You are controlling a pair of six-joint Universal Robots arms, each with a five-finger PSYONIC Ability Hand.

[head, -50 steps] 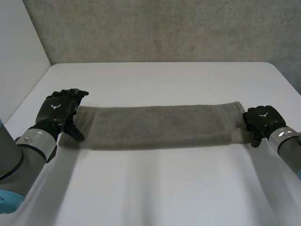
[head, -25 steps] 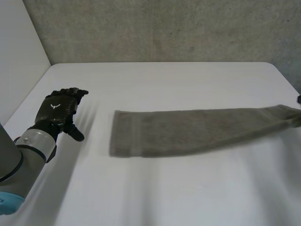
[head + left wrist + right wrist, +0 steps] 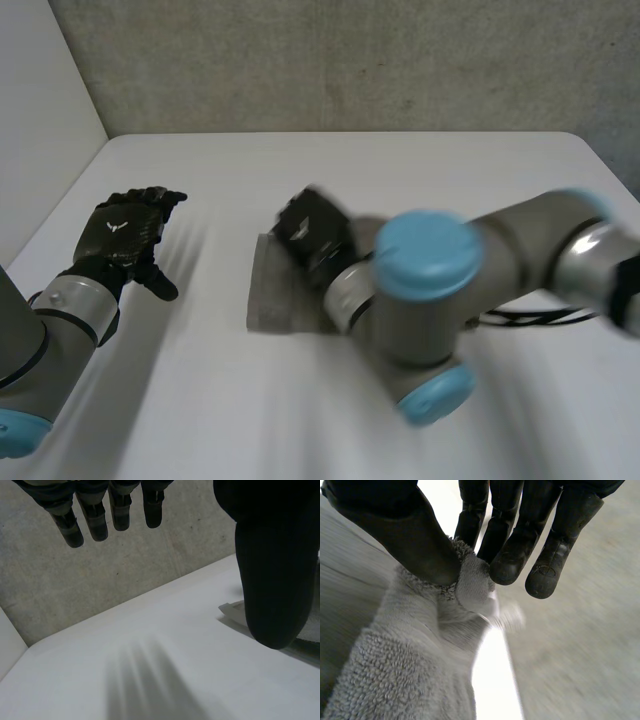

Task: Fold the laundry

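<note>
A grey towel (image 3: pixel 268 298) lies on the white table (image 3: pixel 200 400), with its left end showing and the remainder hidden under my right arm. My right hand (image 3: pixel 308 228) has come across to the middle, above that left end. In the right wrist view its thumb (image 3: pixel 415 535) and fingers (image 3: pixel 507 560) pinch an end of the towel (image 3: pixel 395 670), which hangs below them. My left hand (image 3: pixel 125 235) hovers over the table's left, fingers straight, apart from the towel. In the left wrist view its fingers (image 3: pixel 95 515) hold nothing, and a towel corner (image 3: pixel 231 611) lies beside its thumb.
The table's left edge (image 3: pixel 60 205) runs close beside my left hand, with a pale wall (image 3: pixel 40 100) past it. A rough grey wall (image 3: pixel 350 60) stands behind the table. My right arm (image 3: pixel 430 300) spans the middle and right of the table.
The towel first slid right, out from under my left hand. My right hand then swung back left across the table with the towel's end pinched. My left hand stayed put.
</note>
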